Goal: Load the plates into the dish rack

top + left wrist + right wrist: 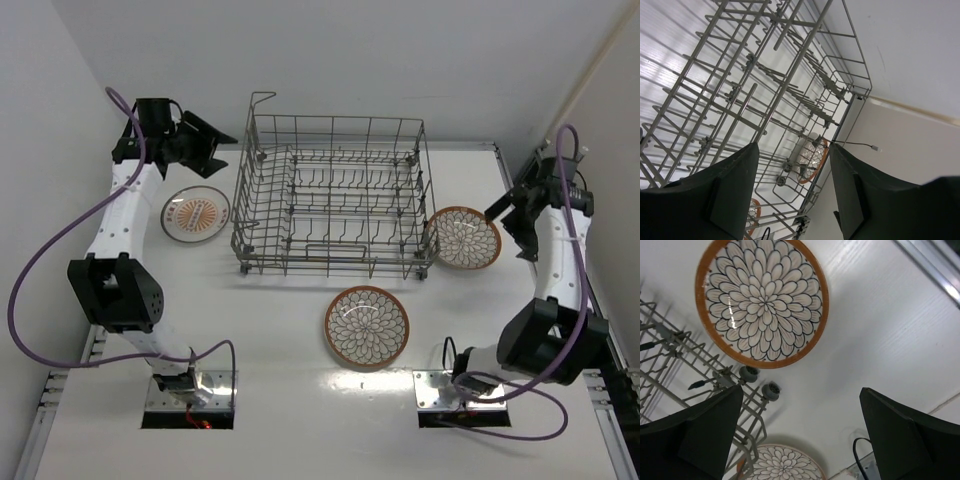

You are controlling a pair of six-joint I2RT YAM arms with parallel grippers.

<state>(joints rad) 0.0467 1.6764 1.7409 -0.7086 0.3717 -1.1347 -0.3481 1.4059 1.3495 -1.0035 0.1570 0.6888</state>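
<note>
The grey wire dish rack stands at the table's middle back with no plates in it. A white plate with an orange centre motif lies left of it. A brown-rimmed petal plate lies in front of it. Another brown-rimmed petal plate lies at its right front corner. My left gripper is open and empty, raised beside the rack's left end; its wrist view looks across the rack. My right gripper is open and empty just right of the right plate, above it.
White walls close in the table at the back and on both sides. Both arm bases and their purple cables sit at the near edge. The rack's small wheels stand next to the right plate. The front plate shows at the bottom of the right wrist view.
</note>
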